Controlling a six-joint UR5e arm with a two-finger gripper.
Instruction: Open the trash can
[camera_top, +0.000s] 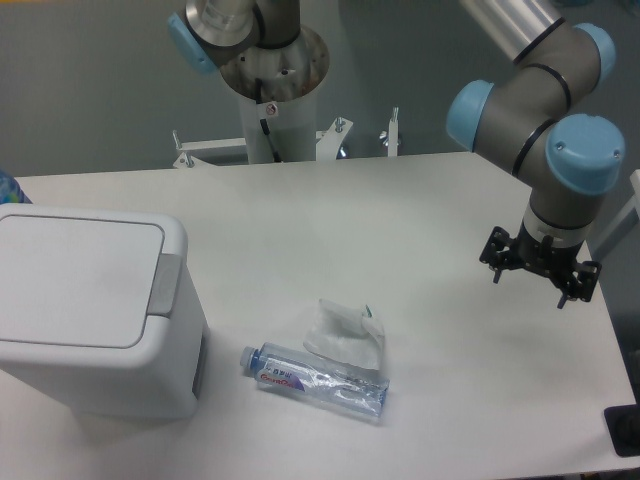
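Sitting at the left edge of the desk (420, 200): the trash can (95, 310), lid flat and closed, grey push tab (164, 285) on the right-hand rim, facing the arm. Hanging above the right side of the desk, well apart from the bin: the gripper (538, 268), jaws apart and holding nothing. Lying between the two, near the front edge: a water bottle (315, 380) on its side, touching a crumpled white wrapper (345, 335).

Judged step in hand: approaching the tab, not yet begun.

Recommended procedure:
- Travelling leftward at a height clearing the bottle and wrapper, or routing behind them across the bare middle of the desk.
- Aligning directly over the grey tab, not over the lid panel.
- Bringing the jaws together beforehand, giving one firm pressing tip.
- Descending vertically and pressing on the tab's centre only.

Likely risks: pushing sideways and sliding the light plastic bin; landing on the lid and holding it shut.
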